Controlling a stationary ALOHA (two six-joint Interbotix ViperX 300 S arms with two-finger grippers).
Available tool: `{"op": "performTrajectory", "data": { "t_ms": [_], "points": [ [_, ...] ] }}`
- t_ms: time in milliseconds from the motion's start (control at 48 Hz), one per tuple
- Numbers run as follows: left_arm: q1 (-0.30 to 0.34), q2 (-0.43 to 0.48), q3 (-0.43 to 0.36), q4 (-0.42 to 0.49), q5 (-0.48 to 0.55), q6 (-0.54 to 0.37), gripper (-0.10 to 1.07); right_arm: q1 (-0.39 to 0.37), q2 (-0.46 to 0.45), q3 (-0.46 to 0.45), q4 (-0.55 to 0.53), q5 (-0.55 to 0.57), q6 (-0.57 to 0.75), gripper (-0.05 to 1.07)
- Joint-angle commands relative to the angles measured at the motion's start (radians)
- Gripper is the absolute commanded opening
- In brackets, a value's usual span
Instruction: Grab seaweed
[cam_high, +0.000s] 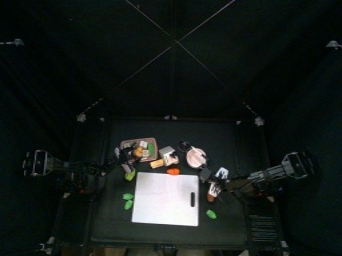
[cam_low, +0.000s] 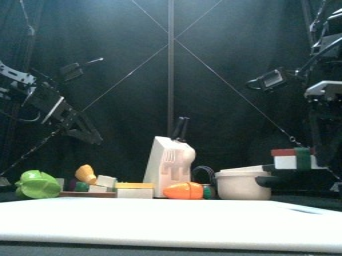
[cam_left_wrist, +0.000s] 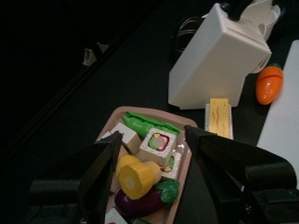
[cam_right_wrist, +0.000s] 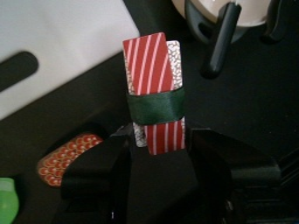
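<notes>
The left gripper (cam_left_wrist: 149, 166) hangs with its two black jaws spread wide, nothing between them. Just beyond and between those jaws lies a pinkish plastic tray (cam_left_wrist: 114, 118) of toy food: a yellow wedge-shaped piece (cam_left_wrist: 136, 176) nearest the jaws, a purple rounded piece (cam_left_wrist: 138, 202) beside it, a white block with a coloured face (cam_left_wrist: 160, 145) further out, and a green strip (cam_left_wrist: 142, 123) past that. Beyond the tray stands a white slanted knife block (cam_left_wrist: 218, 59), with a flat yellow ridged strip (cam_left_wrist: 219, 117) and an orange carrot-shaped toy (cam_left_wrist: 270, 84) near its foot.

The right gripper (cam_right_wrist: 149, 149) has its jaws apart, on either side of the near end of a red-and-white striped toy bar wrapped by a dark green seaweed band (cam_right_wrist: 156, 105); whether the jaws touch it I cannot tell. The band sits just ahead of the jaws, across the bar's middle, above the black worktop (cam_right_wrist: 70, 114). Off to one side of the jaws lies a red patterned oval piece (cam_right_wrist: 68, 154), and ahead a white cutting board (cam_right_wrist: 52, 35) and a white bowl with a black handle (cam_right_wrist: 218, 17).
</notes>
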Motion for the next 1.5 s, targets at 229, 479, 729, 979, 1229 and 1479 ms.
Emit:
{"op": "performTrajectory", "data": {
  "t_ms": [229,479,729,979,1229,1479],
  "points": [
    [-0.118,0.000,-0.081,0.434,-0.017,-0.012,0.94,-0.002,-0.055,-0.127,0.015,-0.183,0.002,0.56],
    [-0.117,0.054,-0.166,0.557,-0.037,0.017,0.94,-0.044,-0.055,-0.097,0.058,-0.466,0.000,0.56],
    [-0.120,0.149,-0.238,0.775,-0.038,0.071,0.94,-0.115,-0.043,-0.052,0.060,-0.589,0.002,0.49],
    [-0.124,0.279,-0.357,0.861,-0.038,0.081,0.94,-0.141,0.002,-0.061,0.055,-0.594,0.002,0.45],
    [-0.120,0.374,-0.445,0.914,-0.038,0.202,0.94,-0.141,0.025,-0.069,0.054,-0.592,0.000,0.45],
    [-0.117,0.449,-0.506,0.911,-0.038,0.345,0.94,-0.140,0.025,-0.069,0.054,-0.595,0.000,0.45]
  ]
}}
